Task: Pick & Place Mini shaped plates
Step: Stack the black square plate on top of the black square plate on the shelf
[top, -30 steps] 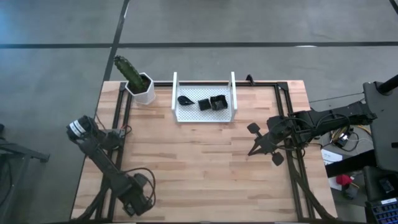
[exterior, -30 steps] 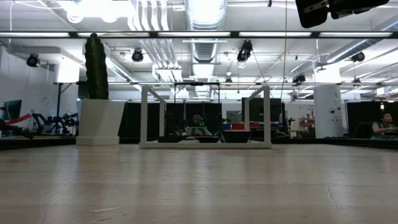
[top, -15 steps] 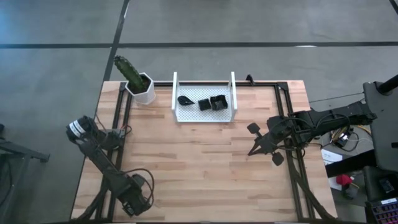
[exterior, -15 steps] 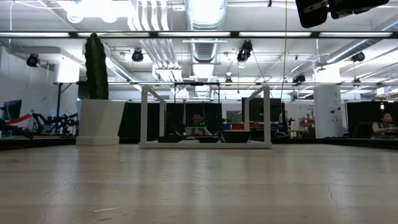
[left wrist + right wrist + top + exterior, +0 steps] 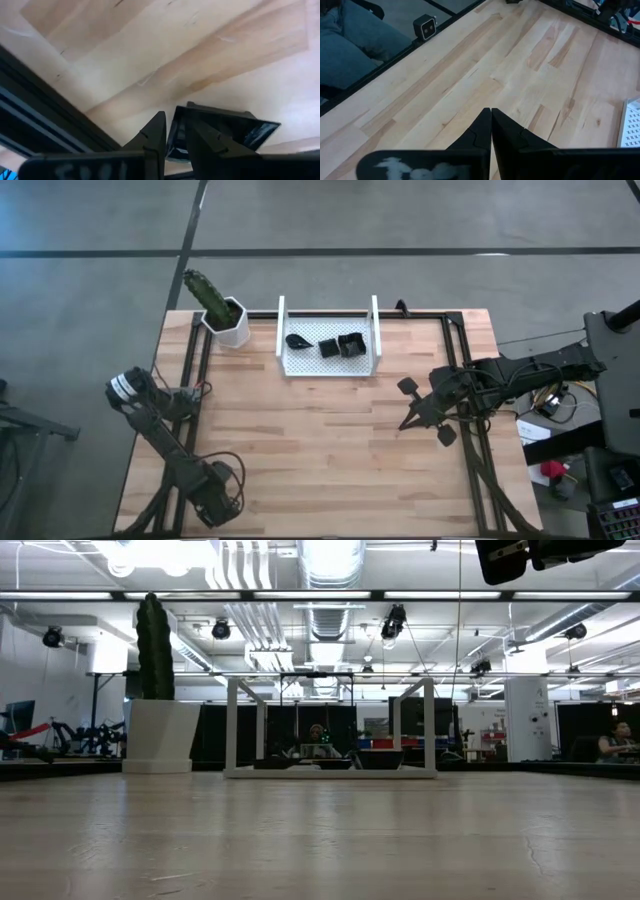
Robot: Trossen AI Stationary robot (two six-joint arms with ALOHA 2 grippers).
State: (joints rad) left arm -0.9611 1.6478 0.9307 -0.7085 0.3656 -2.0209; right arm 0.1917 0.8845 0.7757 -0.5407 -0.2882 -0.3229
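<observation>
A small dark square plate [image 5: 225, 127] shows in the left wrist view, with my left gripper [image 5: 176, 122] not yet shut on it. That gripper [image 5: 212, 498] is over the table's near left corner. Three more mini plates lie in the white perforated tray [image 5: 330, 366] at the far middle: a teardrop one [image 5: 297, 340] and two square ones [image 5: 328, 348], [image 5: 351, 344]. My right gripper [image 5: 403, 425] hangs shut with nothing in it above the table's right side. My left gripper is part open around one upright side wall [image 5: 176, 136] of the square plate, with one finger outside the wall and the other inside the dish. The fingers come steeply from above. The plate juts out sideways from the fingers; whether it touches the table I cannot tell.
A white pot with a green cactus [image 5: 228, 320] stands at the far left corner beside the tray. Black frame rails [image 5: 196, 380] run along the table's left and right sides, and one [image 5: 50, 115] passes close to my left gripper. Bare wood [image 5: 320, 450] fills the middle.
My left gripper has sunk a little toward the table and drifted slightly toward the near left corner, with no hold yet on the square plate. The right arm and the plates in the tray have kept still.
</observation>
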